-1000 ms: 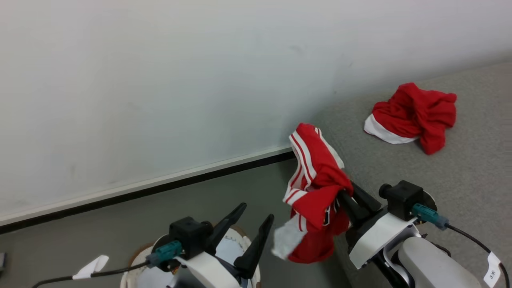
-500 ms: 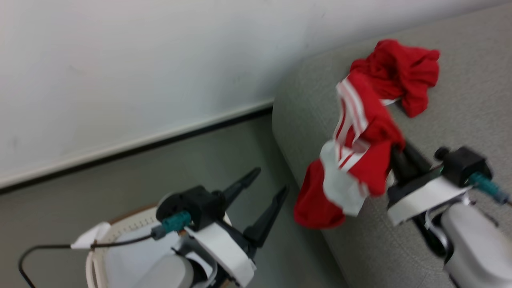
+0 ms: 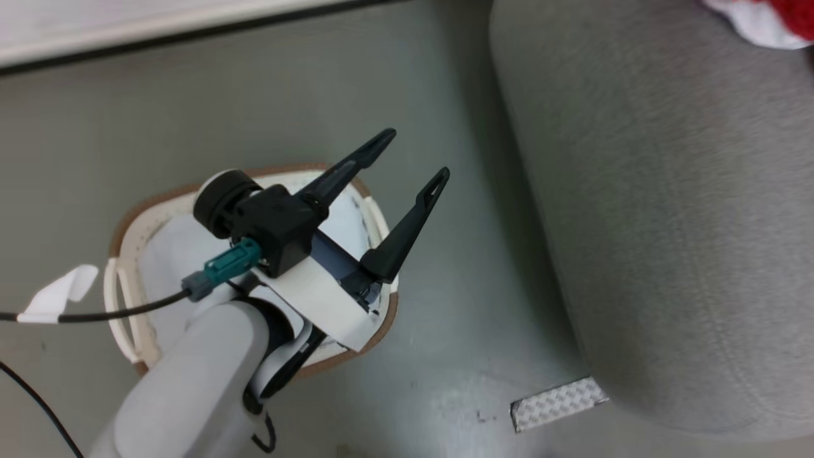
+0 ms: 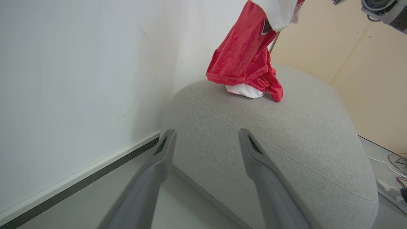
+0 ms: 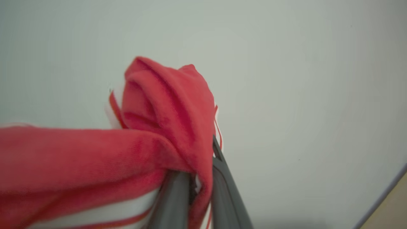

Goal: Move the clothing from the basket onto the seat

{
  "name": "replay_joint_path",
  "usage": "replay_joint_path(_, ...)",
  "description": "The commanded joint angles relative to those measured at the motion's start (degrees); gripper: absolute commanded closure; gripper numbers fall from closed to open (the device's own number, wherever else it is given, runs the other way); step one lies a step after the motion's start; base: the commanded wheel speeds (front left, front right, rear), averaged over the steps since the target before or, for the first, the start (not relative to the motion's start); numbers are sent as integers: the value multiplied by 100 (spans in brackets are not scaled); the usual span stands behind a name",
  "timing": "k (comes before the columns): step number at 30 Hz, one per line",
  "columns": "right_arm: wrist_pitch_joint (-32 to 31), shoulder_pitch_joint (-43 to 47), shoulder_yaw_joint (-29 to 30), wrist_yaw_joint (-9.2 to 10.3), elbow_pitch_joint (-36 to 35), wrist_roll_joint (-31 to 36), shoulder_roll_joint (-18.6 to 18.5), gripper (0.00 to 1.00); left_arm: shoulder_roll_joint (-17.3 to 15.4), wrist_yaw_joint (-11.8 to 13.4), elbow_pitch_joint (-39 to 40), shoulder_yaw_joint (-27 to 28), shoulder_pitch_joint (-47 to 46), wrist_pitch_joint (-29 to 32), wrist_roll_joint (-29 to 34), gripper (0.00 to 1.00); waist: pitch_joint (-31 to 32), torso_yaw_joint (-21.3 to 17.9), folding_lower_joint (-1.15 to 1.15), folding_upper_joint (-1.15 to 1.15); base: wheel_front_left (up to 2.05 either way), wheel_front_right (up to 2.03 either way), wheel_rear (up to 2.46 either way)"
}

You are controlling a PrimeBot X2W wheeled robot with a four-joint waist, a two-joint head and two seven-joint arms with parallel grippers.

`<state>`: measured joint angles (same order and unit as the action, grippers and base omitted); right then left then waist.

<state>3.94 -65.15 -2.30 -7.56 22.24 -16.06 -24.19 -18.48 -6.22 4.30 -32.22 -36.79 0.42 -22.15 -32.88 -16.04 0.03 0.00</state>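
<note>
Head view: left gripper [image 3: 416,154] fingers spread, empty, above basket [image 3: 137,219] on floor beside seat [image 3: 668,191]; clothing [image 3: 763,28] on seat's far end.
Left wrist view: red garment hangs down onto seat top.
Right wrist view: right gripper [image 5: 198,178] fingers pinch clothing.

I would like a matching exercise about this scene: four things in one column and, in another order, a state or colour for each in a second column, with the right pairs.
Things:
1. left gripper
2. right gripper
3. basket
4. seat

States:
a. grey fabric
b. shut on the clothing
c. on the floor, brown rim
d. open, holding nothing

Pairs: 1-d, 2-b, 3-c, 4-a.
</note>
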Motion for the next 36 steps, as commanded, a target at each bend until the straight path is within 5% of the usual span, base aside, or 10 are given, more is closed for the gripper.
replay_joint_path(1,-126,-252,228,15,52,153,-194,100,-33,-20,6,12,-93,-57,39,0,-658,381,-3,0,0,0,0)
replay_joint_path(6,-718,-873,1169,15,336,735,-924,100,-98,-23,36,44,-156,-149,5,0,-983,580,-3,0,0,0,0)
replay_joint_path(10,-1181,-621,1710,15,736,1095,-1164,100,-136,19,62,85,-148,-175,-20,0,-1184,666,-3,0,0,0,0)
replay_joint_path(18,-1013,394,2778,15,1502,1659,-492,100,-204,111,54,73,-35,-122,24,0,-1355,733,-3,0,0,0,0)
replay_joint_path(19,-924,456,2873,15,1561,1725,-374,89,-207,127,42,69,-8,-118,28,0,-1339,730,-3,0,0,0,0)
replay_joint_path(20,-827,507,2976,15,1599,1817,-277,62,-202,154,33,70,23,-124,13,0,-1311,722,-3,0,0,0,0)
replay_joint_path(21,-752,560,3042,15,1626,1915,-178,16,-195,164,19,69,68,-137,-6,0,-1271,709,-3,0,0,0,0)
replay_joint_path(22,-706,599,3106,15,1666,1992,-88,0,-191,183,-1,58,107,-150,-17,0,-1218,692,-3,0,0,0,0)
replay_joint_path(30,-324,1167,2949,15,1339,2439,305,0,-85,380,-223,129,445,-472,-153,0,-448,569,-3,0,0,0,0)
replay_joint_path(36,38,2091,2304,15,746,2323,563,0,-81,600,-713,337,897,-1010,-253,0,522,575,-3,0,0,0,0)
